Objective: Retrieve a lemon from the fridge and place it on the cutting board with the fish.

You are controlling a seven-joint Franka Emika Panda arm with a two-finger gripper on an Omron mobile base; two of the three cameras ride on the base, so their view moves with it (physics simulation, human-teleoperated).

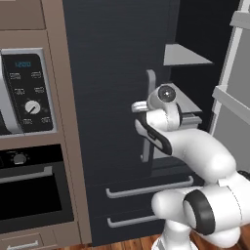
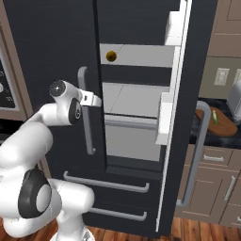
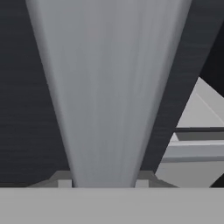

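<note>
The hand [image 2: 97,100] is clamped on the grey bar handle [image 2: 84,110] of the fridge [image 2: 52,42] left door. The right door [image 2: 188,117] stands open. The lemon [image 2: 111,56], small, round and dull yellow, rests on an upper shelf [image 2: 141,55].

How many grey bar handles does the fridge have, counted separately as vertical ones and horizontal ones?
Vertical: 2 (left door handle, open right door handle)
Horizontal: 2 (upper drawer handle, lower drawer handle)
Total on the fridge: 4
</note>
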